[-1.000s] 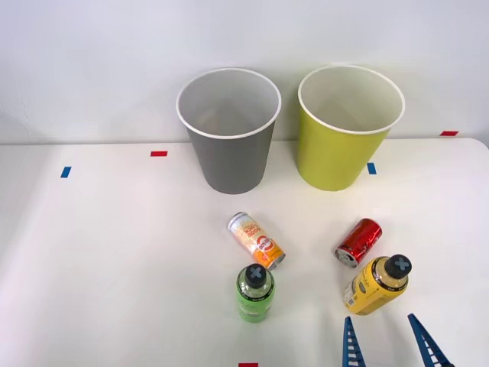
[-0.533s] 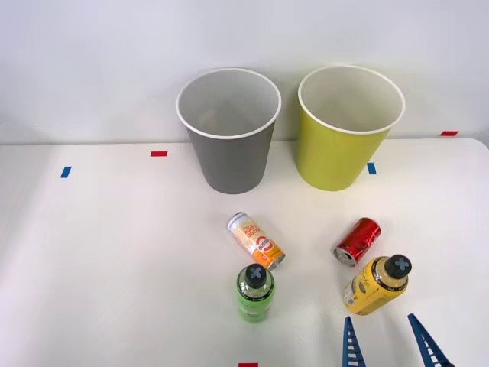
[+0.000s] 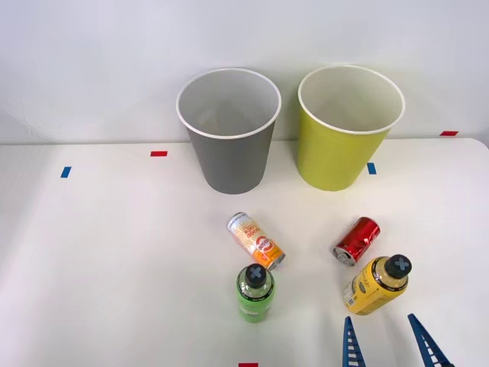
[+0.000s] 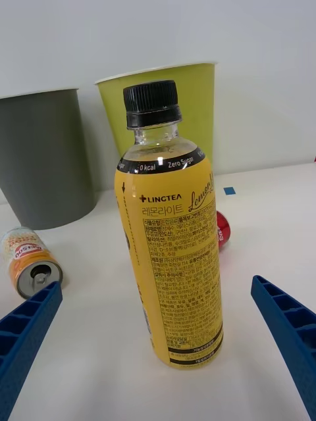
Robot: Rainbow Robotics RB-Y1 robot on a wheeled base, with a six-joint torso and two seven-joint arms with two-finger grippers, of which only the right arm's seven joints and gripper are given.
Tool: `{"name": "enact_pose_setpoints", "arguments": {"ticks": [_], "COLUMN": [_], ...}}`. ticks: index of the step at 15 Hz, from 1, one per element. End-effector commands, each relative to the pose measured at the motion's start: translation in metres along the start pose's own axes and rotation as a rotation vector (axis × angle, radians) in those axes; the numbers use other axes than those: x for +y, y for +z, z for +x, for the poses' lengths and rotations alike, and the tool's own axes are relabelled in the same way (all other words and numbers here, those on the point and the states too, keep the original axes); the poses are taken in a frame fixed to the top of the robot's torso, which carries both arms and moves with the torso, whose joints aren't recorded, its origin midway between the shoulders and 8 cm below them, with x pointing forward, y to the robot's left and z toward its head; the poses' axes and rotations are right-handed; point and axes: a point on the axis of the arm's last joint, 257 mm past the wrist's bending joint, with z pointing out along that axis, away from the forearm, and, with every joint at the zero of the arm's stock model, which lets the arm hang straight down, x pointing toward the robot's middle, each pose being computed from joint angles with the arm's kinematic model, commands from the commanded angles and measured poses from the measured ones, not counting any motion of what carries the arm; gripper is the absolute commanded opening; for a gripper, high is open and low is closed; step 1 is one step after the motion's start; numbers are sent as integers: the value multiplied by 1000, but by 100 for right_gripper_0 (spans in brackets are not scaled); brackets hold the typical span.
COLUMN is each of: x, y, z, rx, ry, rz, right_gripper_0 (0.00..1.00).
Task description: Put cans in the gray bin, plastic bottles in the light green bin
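My pincer (image 3: 386, 344) hangs low at the near edge of the counter (image 3: 114, 252), fingers spread wide with nothing between them, lined up on the yellow bottle (image 3: 376, 284). That bottle stands upright just ahead of me at twelve o'clock, black cap up. From my wrist its label sits square in the gap between my two blue fingers (image 4: 26, 335), so I judge this the approach before a side grasp on the body.

The red can (image 3: 357, 241) lies on its side just beyond the bottle at about eleven o'clock, close enough that I should watch my left finger as I slide in. The orange-and-white can (image 3: 257, 240) lies tipped over farther off at ten o'clock, and the green bottle (image 3: 254, 292) stands near it, at nine o'clock from the yellow one.

Both bins wait at the far side: the gray bin (image 3: 229, 130) at eleven, the light green bin (image 3: 350, 126) near twelve, almost straight beyond my bottle. That makes the carry short. Nothing is sorted yet, as far as I can see into the bins.
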Motion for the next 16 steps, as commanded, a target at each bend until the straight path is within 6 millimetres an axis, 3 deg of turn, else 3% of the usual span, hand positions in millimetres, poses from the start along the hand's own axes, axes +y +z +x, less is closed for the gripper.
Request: {"name": "enact_pose_setpoints", "arguments": {"ticks": [1,16], "x": [0,0], "y": [0,0], "z": [0,0], "rx": [0,0], "ry": [0,0], "rz": [0,0], "right_gripper_0": [100,100]}}
